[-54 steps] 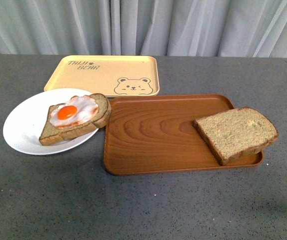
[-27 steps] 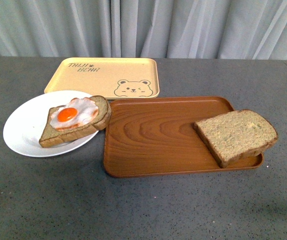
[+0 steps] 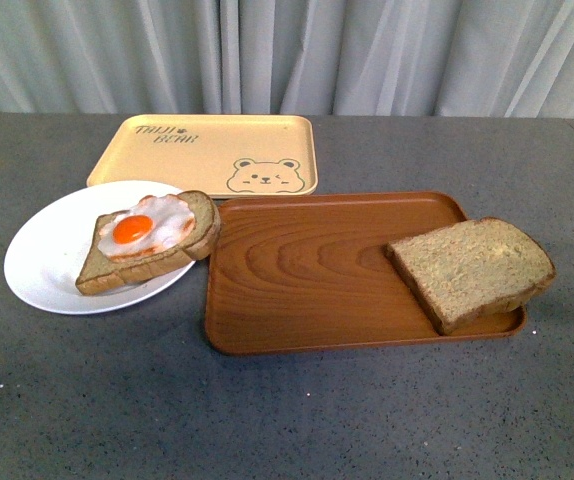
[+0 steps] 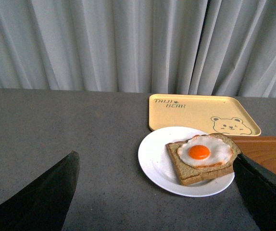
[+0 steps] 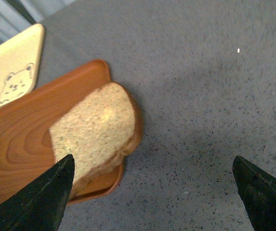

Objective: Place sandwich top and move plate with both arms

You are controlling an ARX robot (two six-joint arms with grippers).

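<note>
The sandwich top (image 3: 470,269), a thick plain brown speckled slice, lies on the right end of the brown wood-grain tray (image 3: 307,270), overhanging its right rim; it also shows in the right wrist view (image 5: 92,132). The white plate (image 3: 45,262) sits at the left and bears a thinner slice with a fried egg (image 3: 145,232). The left wrist view shows the plate (image 4: 155,159) and egg slice (image 4: 203,154) ahead of my open, empty left gripper (image 4: 159,202). My open, empty right gripper (image 5: 152,197) hovers over bare table just beside the sandwich top. Neither arm shows in the front view.
A yellow bear-printed tray (image 3: 207,152) lies behind the plate and the wood-grain tray. The plate's right rim touches or nearly touches the wood-grain tray. A grey curtain (image 3: 287,50) closes the back of the dark grey table (image 3: 287,420).
The whole front view has shifted slightly; the things on the table keep their places relative to each other.
</note>
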